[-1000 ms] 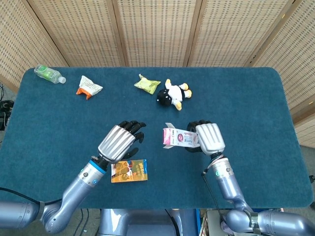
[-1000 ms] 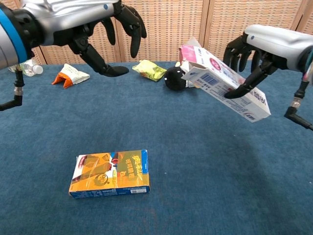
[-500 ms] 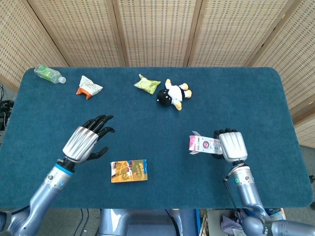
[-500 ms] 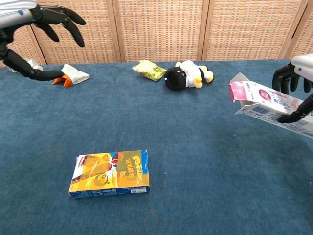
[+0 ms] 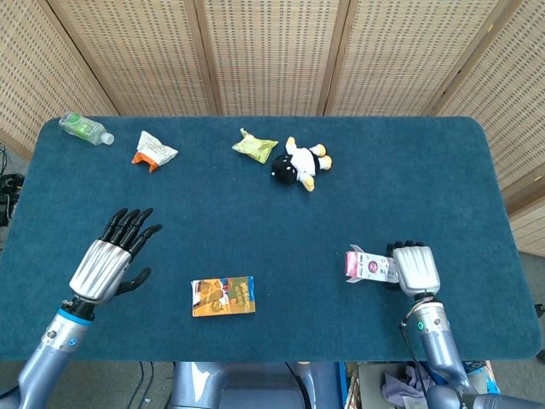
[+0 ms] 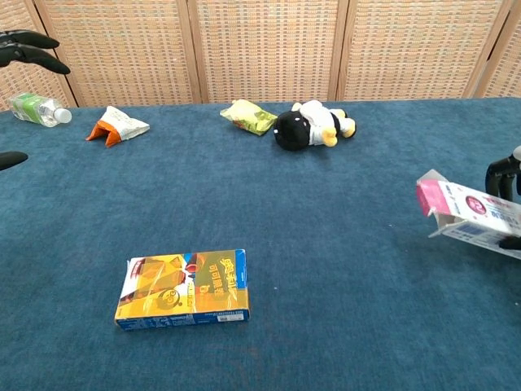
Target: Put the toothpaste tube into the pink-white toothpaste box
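Note:
My right hand (image 5: 414, 267) holds the pink-white toothpaste box (image 5: 368, 266) at the table's front right, its open flap end pointing left. In the chest view the box (image 6: 466, 216) shows at the right edge, above the cloth, with only dark fingertips (image 6: 505, 173) of that hand visible. My left hand (image 5: 109, 257) hovers at the front left with fingers spread and nothing in it; the chest view catches only its fingertips (image 6: 24, 49) at the left edge. No toothpaste tube shows in either view.
An orange-yellow box (image 5: 223, 296) lies flat near the front edge. At the back lie a water bottle (image 5: 85, 129), an orange-white packet (image 5: 153, 150), a green-yellow packet (image 5: 255, 146) and a black-white plush toy (image 5: 300, 163). The blue tablecloth (image 5: 255, 221) covers the table.
Both arms have moved apart, mostly sideways. The right hand carried the pink-white box from the centre to the front right; the left hand moved left, away from the orange box, fingers spreading.

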{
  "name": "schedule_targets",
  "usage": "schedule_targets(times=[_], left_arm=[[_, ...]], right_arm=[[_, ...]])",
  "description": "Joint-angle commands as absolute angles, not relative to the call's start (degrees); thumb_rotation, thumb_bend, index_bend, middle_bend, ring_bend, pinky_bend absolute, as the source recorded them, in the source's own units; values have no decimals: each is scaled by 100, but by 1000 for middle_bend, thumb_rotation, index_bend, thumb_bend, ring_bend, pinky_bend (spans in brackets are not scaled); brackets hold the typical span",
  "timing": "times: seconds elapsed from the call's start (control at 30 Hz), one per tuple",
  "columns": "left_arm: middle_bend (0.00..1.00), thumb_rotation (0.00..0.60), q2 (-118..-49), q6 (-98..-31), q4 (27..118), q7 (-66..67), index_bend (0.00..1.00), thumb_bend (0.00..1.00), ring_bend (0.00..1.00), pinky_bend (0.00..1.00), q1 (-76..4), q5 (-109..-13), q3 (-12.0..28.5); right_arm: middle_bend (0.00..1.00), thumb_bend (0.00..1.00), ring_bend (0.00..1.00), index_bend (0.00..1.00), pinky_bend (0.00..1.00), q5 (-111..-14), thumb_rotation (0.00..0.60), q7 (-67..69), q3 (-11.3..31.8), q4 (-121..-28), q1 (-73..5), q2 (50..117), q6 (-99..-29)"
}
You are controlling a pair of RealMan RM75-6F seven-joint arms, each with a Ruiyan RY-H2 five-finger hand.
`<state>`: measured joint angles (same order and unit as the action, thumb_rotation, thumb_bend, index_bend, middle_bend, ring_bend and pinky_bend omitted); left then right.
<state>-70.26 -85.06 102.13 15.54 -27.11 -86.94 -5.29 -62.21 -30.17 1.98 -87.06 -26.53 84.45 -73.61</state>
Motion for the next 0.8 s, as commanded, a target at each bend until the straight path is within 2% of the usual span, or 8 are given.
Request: schedule_targets(times=[0.03, 0.1, 0.17, 0.2, 0.3, 0.53, 0.8], left_arm=[[0, 600, -7159, -8686, 10067, 1361, 135, 322, 0, 0, -2481, -8809, -541], [0, 600, -7207, -8773, 9988, 1308, 135, 323, 0, 0, -2375, -8854, -524], [0, 600, -7241, -8819, 9927, 1257, 134, 323, 0, 0, -2291, -8898, -514], [0, 600, -7246, -8824, 9911, 1244, 133, 323, 0, 0, -2266, -8906, -512], [0, 600, -7262, -8871, 9866, 1206, 114, 323, 0, 0, -2145, -8926, -477], [0, 600, -7295, -8878, 9761, 1314, 4, 323, 0, 0, -1834, -8859, -532], [0, 600, -7225, -8868, 9550, 1441, 0, 323, 0, 0, -1482, -8726, -578]], right_arm=[[275, 0, 200, 462, 288, -6187, 600, -2902, 141, -8580, -2585, 8517, -7159], [98, 0, 46, 309, 160, -6155, 600, -2851, 124, -8548, -2569, 8522, -7025], [13, 0, 0, 195, 55, -6172, 600, -2784, 120, -8536, -2567, 8508, -6914], [0, 0, 0, 139, 17, -6183, 600, -2754, 124, -8539, -2566, 8500, -6887], [0, 0, 0, 58, 0, -6300, 600, -2586, 163, -8604, -2535, 8448, -6873], [0, 0, 0, 0, 0, -6943, 600, -2073, 153, -8655, -2306, 8295, -7310], [0, 0, 0, 0, 0, -8269, 600, -1352, -192, -8173, -1690, 8075, -8580]])
